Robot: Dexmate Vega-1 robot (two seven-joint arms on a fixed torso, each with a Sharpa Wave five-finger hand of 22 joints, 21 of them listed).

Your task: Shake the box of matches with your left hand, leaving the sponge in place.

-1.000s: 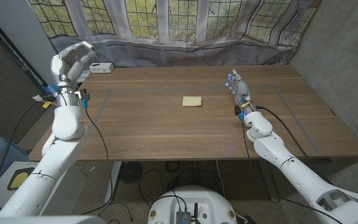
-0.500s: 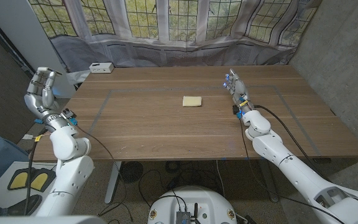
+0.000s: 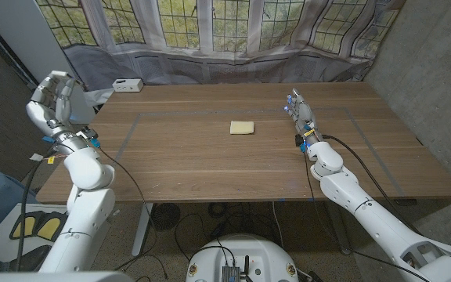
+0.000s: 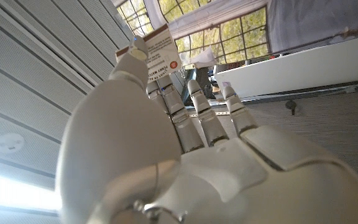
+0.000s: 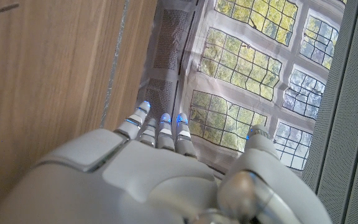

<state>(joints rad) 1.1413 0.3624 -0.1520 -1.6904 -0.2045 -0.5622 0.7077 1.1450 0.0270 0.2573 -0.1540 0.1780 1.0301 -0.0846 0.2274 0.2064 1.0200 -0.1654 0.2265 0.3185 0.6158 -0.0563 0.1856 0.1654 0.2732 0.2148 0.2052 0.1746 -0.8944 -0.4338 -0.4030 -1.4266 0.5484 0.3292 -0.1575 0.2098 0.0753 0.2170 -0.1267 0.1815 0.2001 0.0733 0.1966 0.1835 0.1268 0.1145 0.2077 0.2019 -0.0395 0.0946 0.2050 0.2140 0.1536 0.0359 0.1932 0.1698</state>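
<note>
A white robot's left hand (image 3: 51, 100) is raised in the air beyond the left edge of the long brown wooden table (image 3: 210, 168), off the tabletop. In the left wrist view, its fingers (image 4: 199, 106) and thumb grip a small cardboard box of matches with a white printed label and brown border (image 4: 158, 52), held up above the fingertips against a window. In the head view the box is hidden inside the hand.

The right hand (image 3: 298, 107) is held in the air above the table near the right side, toward the far edge, fingers stretched straight and close together, holding nothing.

A pale yellow rectangular sponge (image 3: 242, 128) lies flat on the table around the middle, slightly toward the far edge, well apart from both hands.

A small white box-shaped device (image 3: 127, 85) sits at the table's far left corner. Leaded windows with grey curtains (image 3: 233, 31) run behind the far edge.
</note>
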